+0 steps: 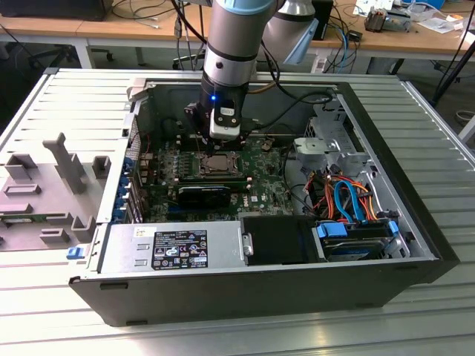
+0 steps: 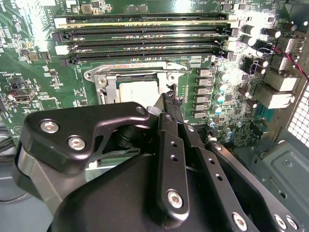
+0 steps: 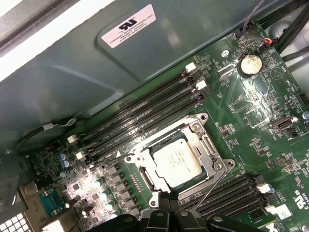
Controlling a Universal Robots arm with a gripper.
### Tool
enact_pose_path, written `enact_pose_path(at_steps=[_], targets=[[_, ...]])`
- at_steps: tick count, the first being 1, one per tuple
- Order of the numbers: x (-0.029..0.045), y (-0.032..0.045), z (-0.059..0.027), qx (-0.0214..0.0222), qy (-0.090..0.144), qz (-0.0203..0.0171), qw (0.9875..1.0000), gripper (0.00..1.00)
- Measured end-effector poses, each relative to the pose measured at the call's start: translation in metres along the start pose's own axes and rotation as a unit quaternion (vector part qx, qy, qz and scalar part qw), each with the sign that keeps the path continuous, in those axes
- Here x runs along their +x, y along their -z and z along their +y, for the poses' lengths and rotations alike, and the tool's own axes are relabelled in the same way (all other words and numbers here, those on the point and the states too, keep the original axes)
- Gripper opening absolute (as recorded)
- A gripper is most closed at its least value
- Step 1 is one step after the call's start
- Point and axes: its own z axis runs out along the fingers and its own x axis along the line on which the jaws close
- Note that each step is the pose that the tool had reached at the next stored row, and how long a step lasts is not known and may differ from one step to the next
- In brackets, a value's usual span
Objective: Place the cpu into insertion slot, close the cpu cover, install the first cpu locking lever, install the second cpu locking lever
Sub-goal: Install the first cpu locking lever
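The cpu (image 3: 177,162), a silver-topped square chip, lies flat in the insertion slot (image 3: 146,180) on the green motherboard. The silvery cpu cover (image 3: 206,145) lies down around it, and the chip shows through its window. One thin wire locking lever (image 3: 210,189) slants from the socket's corner toward my gripper (image 3: 168,200). Another wire lever (image 3: 118,155) runs out along the opposite side. In the second wrist view my gripper (image 2: 166,102) looks shut, with its tips at the edge of the cover (image 2: 130,72) beside the cpu (image 2: 137,89). In the exterior view the gripper (image 1: 221,148) hangs just above the cpu (image 1: 220,163).
Long black memory slots (image 3: 145,116) flank the socket, with a coin battery (image 3: 248,64) nearby. The case wall (image 3: 72,63) rises close by. A power supply (image 1: 171,248) and a drive cage with blue and orange cables (image 1: 349,200) fill the case front. A grey fixture (image 1: 52,185) stands on the exterior view's left.
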Motion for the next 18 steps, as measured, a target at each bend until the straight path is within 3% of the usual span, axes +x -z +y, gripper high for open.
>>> enact_pose_path(at_steps=[18], targets=[[0.0000,0.0000,0.0000,0.0008,0.005,-0.0002,1.0000,0.11]])
